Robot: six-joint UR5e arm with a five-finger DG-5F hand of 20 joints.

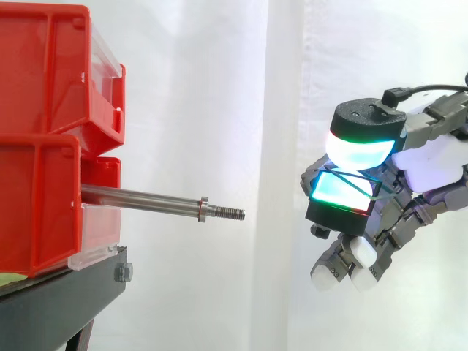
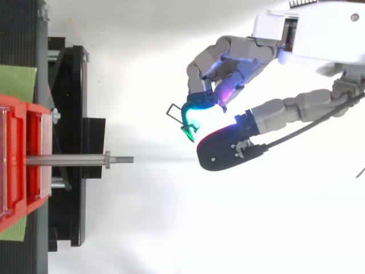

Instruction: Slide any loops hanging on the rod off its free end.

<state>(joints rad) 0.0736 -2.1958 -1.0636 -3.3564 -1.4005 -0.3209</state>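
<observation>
Your hand (image 1: 431, 164) has thumb and a finger curled, pinching a thin loop (image 2: 173, 107) (pads glowing cyan-green). The loop is off the rod (image 1: 146, 197), well right of its threaded free end. The rod juts from the red bins (image 1: 44, 183).

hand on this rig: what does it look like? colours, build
The white-and-grey robot hand has a white housing, grey segmented fingers and thick fingertip pads with black backs. The pads glow white to cyan-green, with some magenta.
</observation>
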